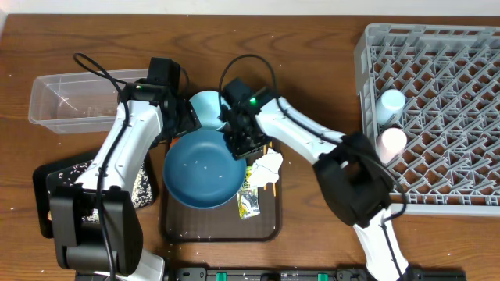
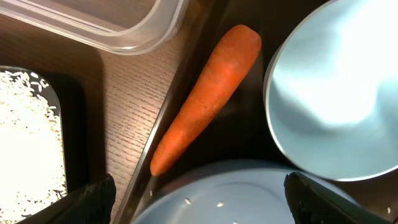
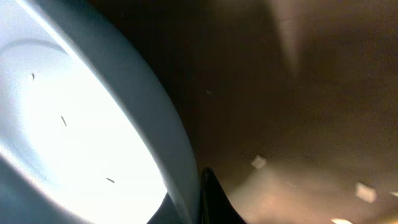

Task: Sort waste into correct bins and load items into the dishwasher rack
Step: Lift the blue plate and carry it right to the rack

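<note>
Overhead: grey dishwasher rack [image 1: 453, 70] at far right, with a light-blue cup [image 1: 391, 101] and a pink cup [image 1: 392, 140] inside, one beside the other near its left wall. At centre, dark-brown serving tray [image 1: 219, 230] carrying a large blue plate [image 1: 199, 172], a small pale-blue bowl [image 1: 205, 105] just behind it, and a crumpled white napkin [image 1: 268, 165] and a yellow-green wrapper [image 1: 250, 201] at the plate's right, with stray white grains on its bare floor. At upper left, clear tub [image 1: 74, 101]. Below it, black tray [image 2: 73, 137], part hidden under the left arm, covered with loose white rice [image 2: 25, 130].

Left wrist: orange carrot [image 2: 208, 93] lying slantwise on the serving tray along its left rim, between tub and bowl. Above it, left gripper [image 2: 202, 199] spread wide, a fingertip at each lower corner, touching nothing. A few grains in the blue plate.

Right wrist: right gripper [image 1: 244, 142] pinching the blue plate's upper-right rim, pale rim running down to the two dark fingers [image 3: 214, 199] in view.
</note>
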{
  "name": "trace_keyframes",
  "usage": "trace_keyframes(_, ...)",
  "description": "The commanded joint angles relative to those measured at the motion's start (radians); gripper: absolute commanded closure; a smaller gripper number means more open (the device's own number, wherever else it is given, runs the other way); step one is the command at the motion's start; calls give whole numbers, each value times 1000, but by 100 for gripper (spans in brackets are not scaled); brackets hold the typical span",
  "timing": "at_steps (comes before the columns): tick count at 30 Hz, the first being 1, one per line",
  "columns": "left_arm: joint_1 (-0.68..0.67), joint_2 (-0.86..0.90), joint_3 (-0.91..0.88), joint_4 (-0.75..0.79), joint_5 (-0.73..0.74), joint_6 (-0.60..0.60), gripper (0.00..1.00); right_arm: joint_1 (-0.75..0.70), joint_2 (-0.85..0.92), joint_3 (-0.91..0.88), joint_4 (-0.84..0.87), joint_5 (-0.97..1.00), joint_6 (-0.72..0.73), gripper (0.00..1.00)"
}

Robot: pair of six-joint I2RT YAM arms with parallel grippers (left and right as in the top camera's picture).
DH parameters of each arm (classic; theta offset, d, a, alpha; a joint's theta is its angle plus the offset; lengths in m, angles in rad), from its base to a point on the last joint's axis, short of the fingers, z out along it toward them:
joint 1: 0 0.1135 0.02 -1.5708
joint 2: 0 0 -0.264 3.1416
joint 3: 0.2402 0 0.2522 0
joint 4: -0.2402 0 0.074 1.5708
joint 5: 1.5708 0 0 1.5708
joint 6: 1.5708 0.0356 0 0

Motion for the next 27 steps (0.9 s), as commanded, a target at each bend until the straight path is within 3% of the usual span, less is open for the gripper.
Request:
trace_keyframes(1, 3, -8, -5, -1, -8, 5, 3, -34, -145, 13, -23, 64, -91, 99)
trace_keyframes(6, 3, -7, -5, -1, -8, 5, 2, -68, -293, 13, -101, 348, -135, 99)
trace_keyframes(10, 3, -7, -5, -1, -8, 5, 2, -95, -370, 13, -116, 451, -143, 99)
trace_keyframes(17, 3, -7, -5, -1, -8, 5, 2, -150, -402, 13, -126, 702, -157, 99)
trace_keyframes(23, 3, -8, -5, -1, -8, 5, 2, -225, -416, 13, -70, 1046, -128, 99)
trace_keyframes(27, 3, -8, -5, -1, -8, 5, 2, -279, -439, 13, 11, 1151, -127, 99)
